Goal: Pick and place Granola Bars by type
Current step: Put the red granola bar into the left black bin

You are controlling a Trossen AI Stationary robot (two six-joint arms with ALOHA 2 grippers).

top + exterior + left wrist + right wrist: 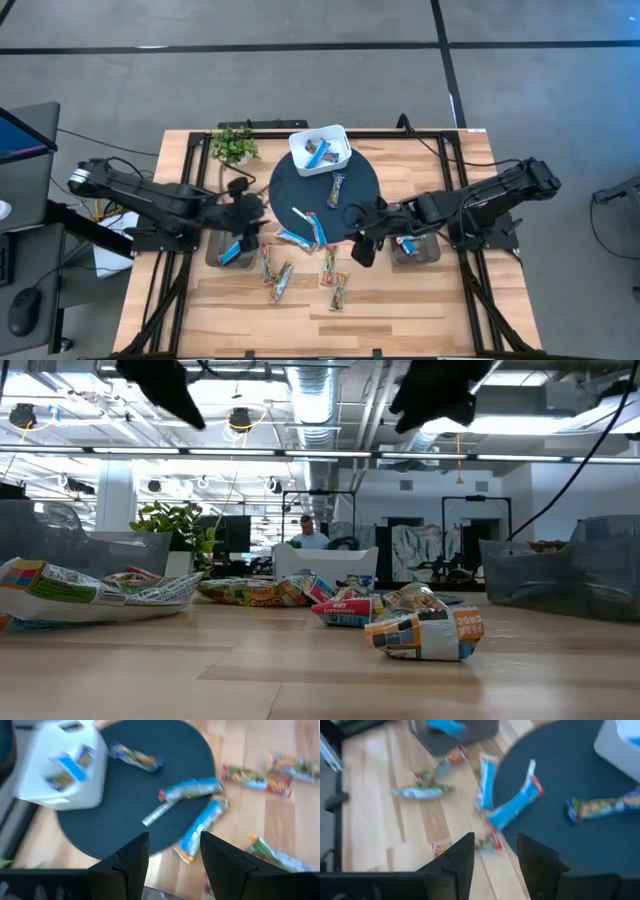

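Both grippers hang above the table, empty. Left gripper (170, 855) jaws stand partly open; right gripper (495, 855) jaws parted. Granola Bars (300, 262) lie scattered ahead of and below both. Risk: overlapping blue bars (512, 807) ahead could lift together, mixing types.

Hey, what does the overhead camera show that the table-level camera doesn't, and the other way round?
Only the high view shows the round dark mat, the bars in the white box, the small plant's place at the table's far edge, and both arms whole, with the left pincer and the right pincer near the mat.

Only the low view shows the room behind, with a person at a desk and ceiling ducts.

Both show the wooden table and loose granola bars scattered on it.
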